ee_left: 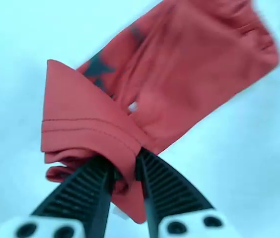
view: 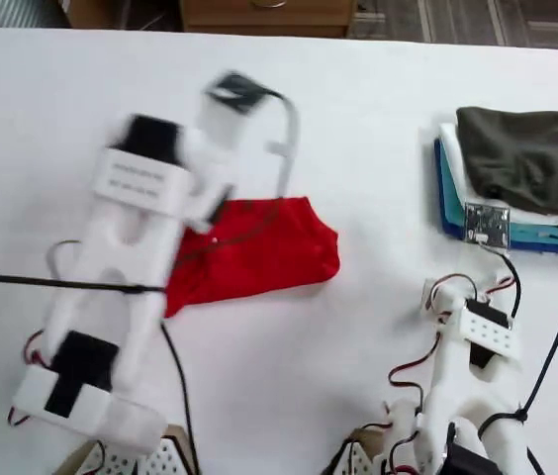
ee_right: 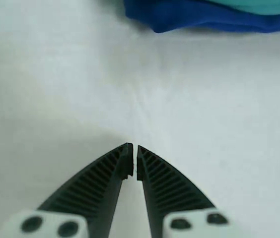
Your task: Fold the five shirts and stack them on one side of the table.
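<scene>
Crumpled red cloth shirt (ee_left: pixel 189 74), its gathered edge hidden between jaws.
Left gripper (ee_left: pixel 126 168) clamps it; right gripper (ee_right: pixel 134 161) closed, empty.

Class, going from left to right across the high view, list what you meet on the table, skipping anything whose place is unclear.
left arm → red shirt → stack of folded shirts. The right arm overlaps the stack's span, so it is left out.

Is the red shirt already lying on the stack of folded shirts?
No, the red shirt lies apart from the stack at mid-table, pinched by the left end effector.
</scene>
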{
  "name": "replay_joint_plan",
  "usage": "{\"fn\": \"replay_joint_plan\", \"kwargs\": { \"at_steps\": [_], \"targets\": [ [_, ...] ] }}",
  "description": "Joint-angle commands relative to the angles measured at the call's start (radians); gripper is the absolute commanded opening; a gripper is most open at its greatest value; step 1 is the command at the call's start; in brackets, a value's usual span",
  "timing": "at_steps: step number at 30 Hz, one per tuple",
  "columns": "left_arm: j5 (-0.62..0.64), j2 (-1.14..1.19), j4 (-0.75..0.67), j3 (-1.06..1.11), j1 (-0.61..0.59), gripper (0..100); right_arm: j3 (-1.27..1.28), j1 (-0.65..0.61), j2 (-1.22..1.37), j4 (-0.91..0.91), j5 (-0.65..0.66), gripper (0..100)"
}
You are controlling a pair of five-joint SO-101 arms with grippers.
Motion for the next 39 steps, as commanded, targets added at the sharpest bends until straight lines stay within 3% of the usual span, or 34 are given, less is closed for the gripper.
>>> {"fn": "replay_joint_plan", "kwargs": {
  "at_steps": [1, 7, 16, 27, 32, 39],
  "targets": [
    [0.012, 0.049, -0.110, -0.012, 0.084, 3, -0.012, 0.008, -0.033, -0.013, -0.008, 2.2],
    [0.021, 0.229, -0.219, -0.058, 0.140, 3, -0.012, 0.004, -0.033, -0.015, -0.008, 2.2],
    [0.049, 0.376, -0.180, -0.297, 0.224, 3, -0.012, 0.002, -0.033, -0.015, -0.008, 2.2],
    [0.049, 0.454, -0.169, -0.340, 0.232, 3, -0.012, 0.002, -0.033, -0.015, -0.008, 2.2],
    [0.040, 0.453, -0.072, -0.458, 0.227, 22, -0.012, 0.002, -0.033, -0.015, -0.008, 2.2],
    [-0.051, 0.453, 0.124, -0.771, 0.124, 16, -0.012, 0.002, -0.033, -0.015, -0.008, 2.2]
  ]
}}
